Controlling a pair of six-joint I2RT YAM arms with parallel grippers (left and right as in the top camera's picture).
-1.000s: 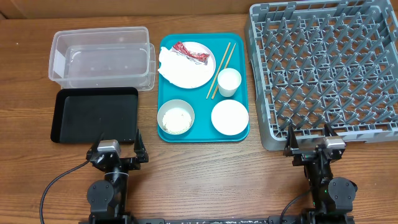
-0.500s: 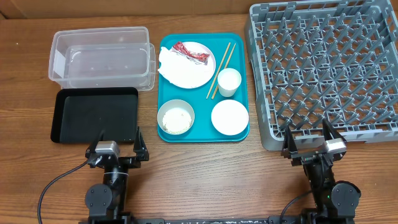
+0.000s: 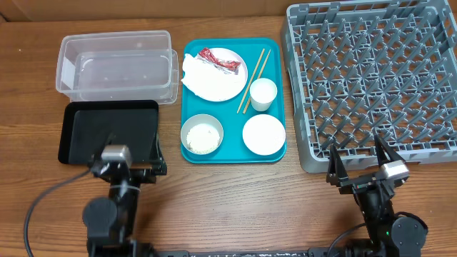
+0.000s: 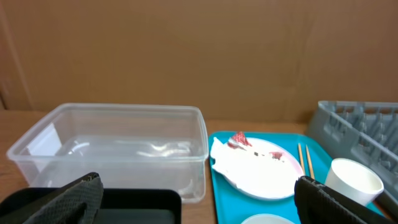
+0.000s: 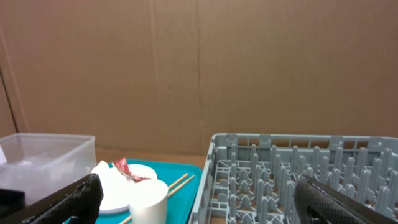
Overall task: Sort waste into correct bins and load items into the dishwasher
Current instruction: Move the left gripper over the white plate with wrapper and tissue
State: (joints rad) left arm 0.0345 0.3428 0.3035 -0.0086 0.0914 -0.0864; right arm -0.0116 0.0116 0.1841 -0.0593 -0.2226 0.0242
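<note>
On the teal tray (image 3: 233,153) a white-pink plate (image 3: 223,87) holds a red wrapper (image 3: 218,60) and a white napkin (image 3: 193,68). Chopsticks (image 3: 253,80), a white cup (image 3: 263,93), a bowl with rice (image 3: 202,134) and an empty bowl (image 3: 263,133) also lie there. The clear tub (image 3: 118,66) and black tray (image 3: 107,132) are at left, the grey rack (image 3: 371,78) at right. My left gripper (image 3: 132,158) is open and empty at the black tray's near edge. My right gripper (image 3: 358,158) is open and empty at the rack's near edge. The left wrist view shows the tub (image 4: 112,146) and plate (image 4: 258,168); the right wrist view shows the cup (image 5: 147,202) and rack (image 5: 298,168).
A brown cardboard wall (image 4: 199,56) stands behind the wooden table (image 3: 235,207). Both arm bases sit at the table's front edge.
The left arm has shifted left and slightly forward over the black tray's near edge. The right arm has risen and turned a little. Objects are unmoved.
</note>
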